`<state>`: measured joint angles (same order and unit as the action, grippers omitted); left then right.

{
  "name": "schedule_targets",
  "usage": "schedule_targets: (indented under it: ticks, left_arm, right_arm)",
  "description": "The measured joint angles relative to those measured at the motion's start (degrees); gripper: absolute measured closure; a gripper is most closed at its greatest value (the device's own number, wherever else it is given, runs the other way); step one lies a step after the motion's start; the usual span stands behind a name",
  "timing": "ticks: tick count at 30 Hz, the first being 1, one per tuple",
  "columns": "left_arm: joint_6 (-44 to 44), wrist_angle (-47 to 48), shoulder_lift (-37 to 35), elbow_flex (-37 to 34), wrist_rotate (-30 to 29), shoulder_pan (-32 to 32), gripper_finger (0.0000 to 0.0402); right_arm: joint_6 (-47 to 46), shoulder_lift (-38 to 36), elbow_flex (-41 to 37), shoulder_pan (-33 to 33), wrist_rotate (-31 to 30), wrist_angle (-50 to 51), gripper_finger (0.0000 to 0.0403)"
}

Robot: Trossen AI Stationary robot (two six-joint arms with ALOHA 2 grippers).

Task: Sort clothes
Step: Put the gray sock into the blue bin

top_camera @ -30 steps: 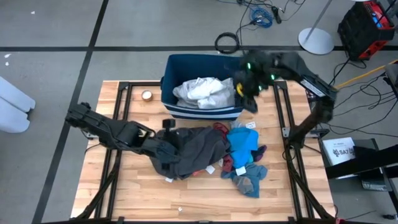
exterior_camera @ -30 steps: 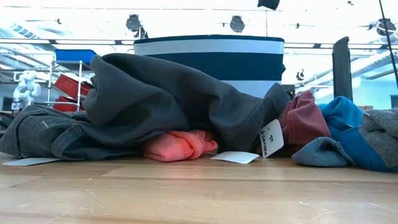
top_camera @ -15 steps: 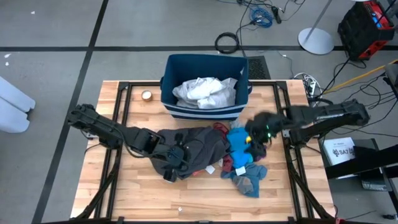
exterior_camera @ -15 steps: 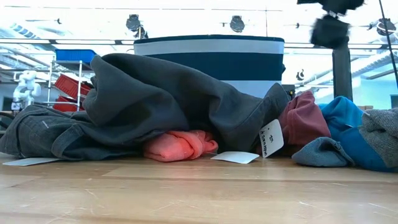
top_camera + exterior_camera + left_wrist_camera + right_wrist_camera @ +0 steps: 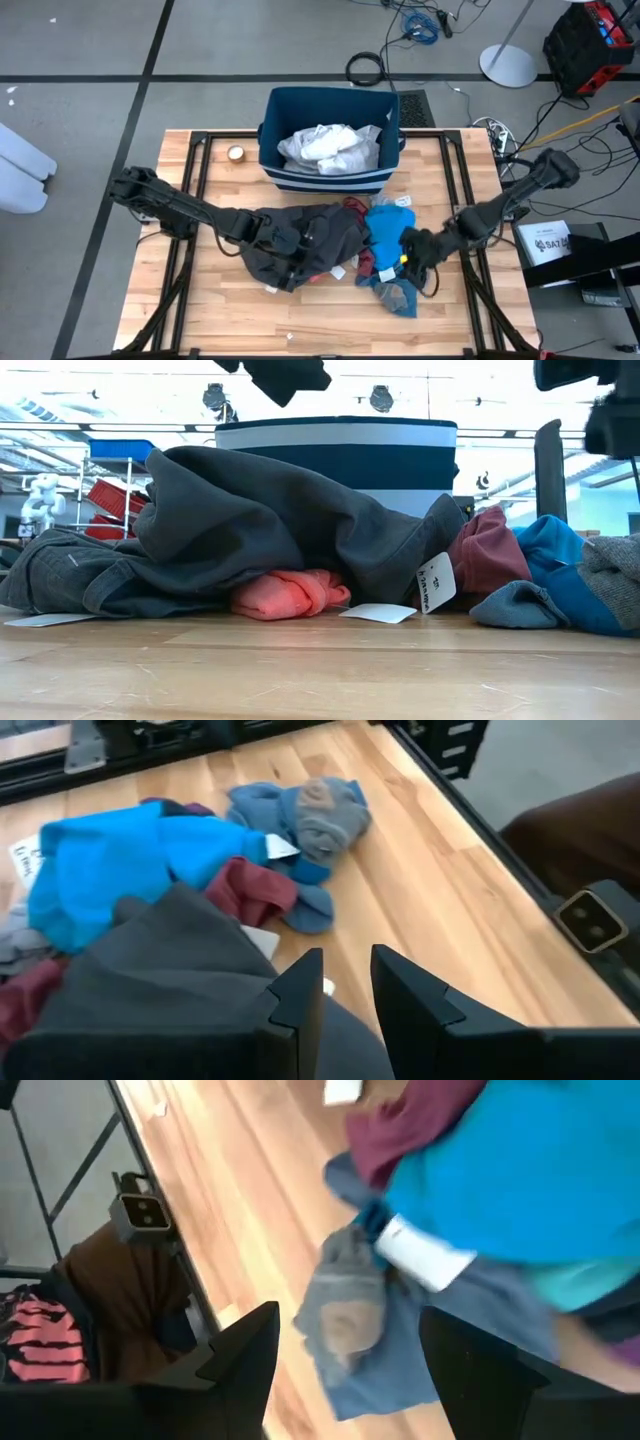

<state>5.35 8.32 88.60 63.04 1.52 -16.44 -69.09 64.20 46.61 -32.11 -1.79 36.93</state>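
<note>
A pile of clothes lies mid-table: a large dark grey garment (image 5: 310, 235), a bright blue one (image 5: 390, 228), maroon cloth (image 5: 250, 890) and a small blue-grey piece (image 5: 400, 290). A pink piece (image 5: 290, 592) peeks out from under the grey garment. A white garment (image 5: 325, 145) lies in the dark blue striped bin (image 5: 330, 100). My left gripper (image 5: 345, 985) hovers above the grey garment, its fingers a narrow gap apart and empty. My right gripper (image 5: 345, 1350) is about half open above the blue-grey piece (image 5: 350, 1310), beside the bright blue garment (image 5: 520, 1170).
The bin stands at the table's far edge. A small tape roll (image 5: 236, 153) lies on the wood left of the bin. Paper tags (image 5: 378, 613) stick out of the pile. Black frame rails (image 5: 470, 270) run along the table's left and right sides. Bare wood lies near the front edge.
My right gripper has swung from above the bin toward the table's near edge and come down over the bright blue and blue-grey pieces. My left gripper has moved toward the table's right along the dark grey garment. The clothes have kept still.
</note>
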Motion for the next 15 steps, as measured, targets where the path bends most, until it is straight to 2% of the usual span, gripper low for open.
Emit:
schedule_targets:
  ticks: [6, 10, 15]
  left_arm:
    - [1.2, -0.9, 0.0, -0.4, 0.0, 0.8, 0.0304]
    - [2.9, -3.4, 0.0, -0.4, 0.1, 0.7, 0.0304]
    - [3.0, -5.7, 0.0, -0.4, 0.1, 0.9, 0.0304]
  right_arm:
    - [-7.9, 8.5, 0.0, -5.3, -1.3, -3.6, 0.0174]
    - [-9.5, 12.8, 0.0, -6.7, -1.3, -6.0, 0.0174]
    - [-9.3, 14.5, 0.0, -7.0, -1.6, -6.9, 0.0174]
